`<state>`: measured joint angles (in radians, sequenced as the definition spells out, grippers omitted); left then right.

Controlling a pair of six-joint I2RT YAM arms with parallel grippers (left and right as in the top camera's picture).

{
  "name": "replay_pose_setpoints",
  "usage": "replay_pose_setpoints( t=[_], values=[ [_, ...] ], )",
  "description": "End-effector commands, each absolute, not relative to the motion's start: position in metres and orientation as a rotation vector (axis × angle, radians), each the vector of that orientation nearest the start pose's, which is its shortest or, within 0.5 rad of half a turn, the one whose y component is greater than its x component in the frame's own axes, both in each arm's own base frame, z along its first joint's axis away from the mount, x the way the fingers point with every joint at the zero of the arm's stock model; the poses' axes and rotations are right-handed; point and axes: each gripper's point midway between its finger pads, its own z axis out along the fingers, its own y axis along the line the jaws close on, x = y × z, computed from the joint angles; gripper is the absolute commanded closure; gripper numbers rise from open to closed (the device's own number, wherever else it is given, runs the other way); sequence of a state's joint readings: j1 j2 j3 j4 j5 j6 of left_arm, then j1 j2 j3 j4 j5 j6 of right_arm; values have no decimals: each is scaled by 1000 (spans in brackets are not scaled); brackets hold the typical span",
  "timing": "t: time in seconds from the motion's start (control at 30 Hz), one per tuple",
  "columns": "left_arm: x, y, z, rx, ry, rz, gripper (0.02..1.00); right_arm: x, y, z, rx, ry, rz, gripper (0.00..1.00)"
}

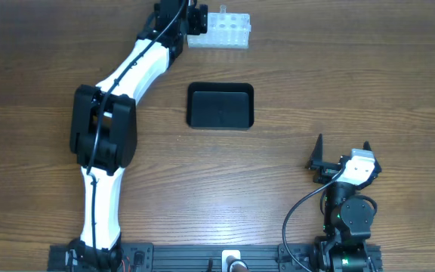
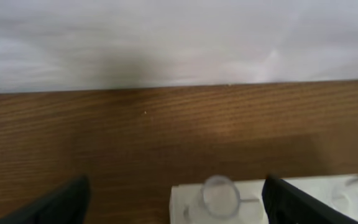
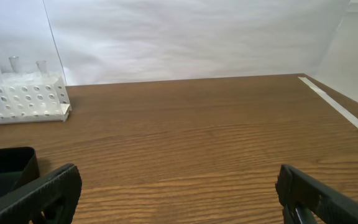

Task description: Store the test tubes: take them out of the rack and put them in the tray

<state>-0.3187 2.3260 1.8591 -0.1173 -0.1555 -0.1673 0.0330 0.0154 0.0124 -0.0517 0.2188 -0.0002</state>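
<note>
The white test tube rack stands at the table's far edge, holding clear tubes. My left gripper is at the rack's left end. In the left wrist view it is open, with one tube's round mouth and the end of the rack between its dark fingers. The black tray lies in the middle of the table with nothing in it. My right gripper stays open near its base, holding nothing. Its wrist view shows the rack with tubes upright, and a corner of the tray.
A pale wall rises just behind the table's far edge, close to the rack. A strip of white tape runs along the table's right side. Bare wood lies between the tray and the right arm.
</note>
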Motion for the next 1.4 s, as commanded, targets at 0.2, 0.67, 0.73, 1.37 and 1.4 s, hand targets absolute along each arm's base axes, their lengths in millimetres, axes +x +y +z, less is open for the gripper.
replay_pose_setpoints(
  t=[0.2, 0.67, 0.73, 1.37, 1.4],
  values=[
    [633, -184, 112, 67, 2134, -116, 413, 243, -31, 162, 151, 1616, -151, 7],
    [633, -195, 116, 86, 2114, -148, 630, 243, -31, 162, 151, 1616, -151, 7],
    [633, -195, 116, 86, 2114, -148, 667, 243, -31, 162, 151, 1616, -151, 9],
    [633, -196, 116, 90, 2116, -156, 875, 243, -31, 162, 151, 1616, -151, 7],
    [633, -196, 116, 90, 2115, -156, 875, 243, -31, 162, 151, 1616, -151, 9]
  ],
)
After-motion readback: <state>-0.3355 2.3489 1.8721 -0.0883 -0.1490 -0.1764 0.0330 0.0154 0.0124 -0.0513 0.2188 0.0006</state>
